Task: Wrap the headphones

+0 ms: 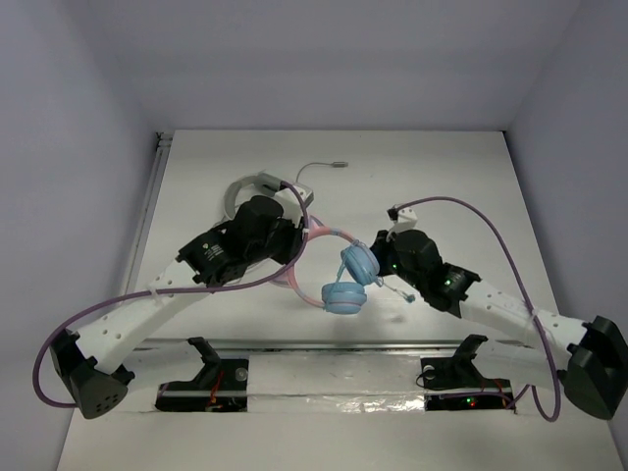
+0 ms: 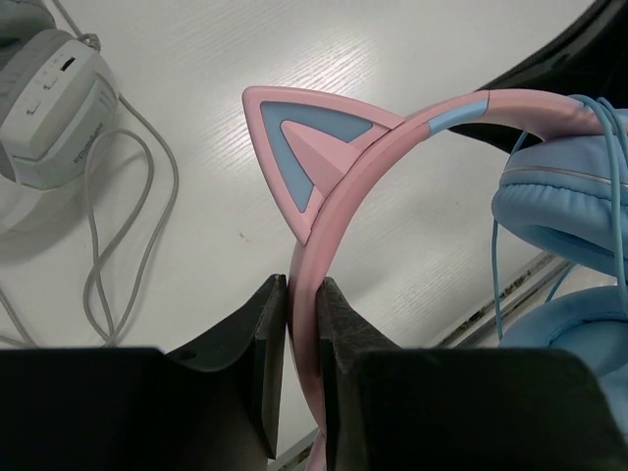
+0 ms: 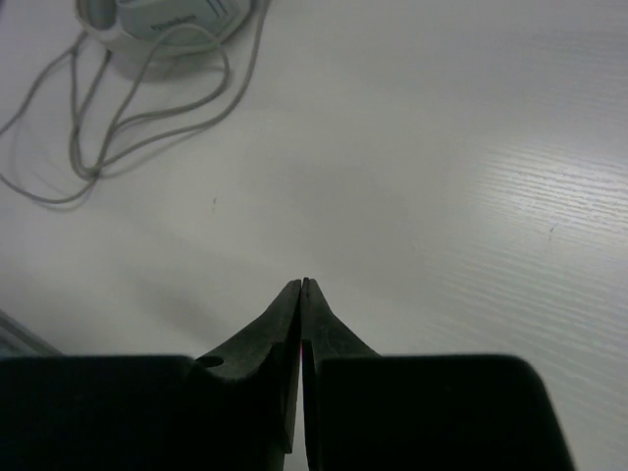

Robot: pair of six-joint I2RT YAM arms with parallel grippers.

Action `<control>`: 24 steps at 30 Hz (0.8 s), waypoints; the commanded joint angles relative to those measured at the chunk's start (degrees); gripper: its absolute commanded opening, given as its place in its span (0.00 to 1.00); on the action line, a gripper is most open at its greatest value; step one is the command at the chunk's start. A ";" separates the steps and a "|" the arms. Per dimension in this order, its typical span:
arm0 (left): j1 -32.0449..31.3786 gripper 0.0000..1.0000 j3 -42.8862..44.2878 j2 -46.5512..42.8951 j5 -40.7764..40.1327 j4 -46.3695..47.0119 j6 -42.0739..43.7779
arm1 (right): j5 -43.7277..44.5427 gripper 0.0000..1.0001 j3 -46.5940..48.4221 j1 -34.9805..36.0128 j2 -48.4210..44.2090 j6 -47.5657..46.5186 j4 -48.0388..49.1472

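Observation:
The headphones have a pink cat-ear headband (image 1: pixel 316 234) and light blue ear cups (image 1: pixel 343 296) and hang above the table's middle. My left gripper (image 1: pixel 294 241) is shut on the headband (image 2: pixel 339 186), just below the cat ear, with its fingertips (image 2: pixel 301 285) pressed on both sides of the band. The ear cups (image 2: pixel 564 201) and the thin blue cable (image 2: pixel 497 285) hang to the right in that view. The cable's plug end (image 1: pixel 406 297) dangles beside the cups. My right gripper (image 1: pixel 381 257) sits right of the upper cup. Its jaws (image 3: pixel 304 283) are closed; nothing shows held.
Larger white-grey headphones (image 1: pixel 251 186) lie at the back left behind my left arm, also in the left wrist view (image 2: pixel 54 108) and right wrist view (image 3: pixel 167 20). Their grey cable (image 3: pixel 98 147) loops on the table, with a plug (image 1: pixel 339 165) further back. A metal strip (image 1: pixel 324 345) runs along the near edge.

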 commanded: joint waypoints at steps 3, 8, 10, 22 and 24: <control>0.03 0.00 4.69 -1.53 -0.66 6.12 -2.41 | -4.18 0.09 -4.51 -0.08 -8.04 2.27 13.91; 0.03 0.00 6.18 -1.36 -1.71 7.70 -2.76 | -16.21 0.14 -6.37 -0.61 -7.88 1.92 23.83; 0.03 0.00 6.89 -1.27 -1.27 8.66 -2.85 | -20.59 0.16 -5.93 -0.61 -5.00 2.18 26.31; 0.03 0.00 12.69 -1.18 3.64 9.46 -6.36 | -15.20 0.23 -3.56 -0.61 0.04 5.08 29.06; 0.03 0.00 12.26 -1.09 7.40 9.63 -7.59 | -12.81 0.24 -2.33 -0.61 -1.54 4.38 24.14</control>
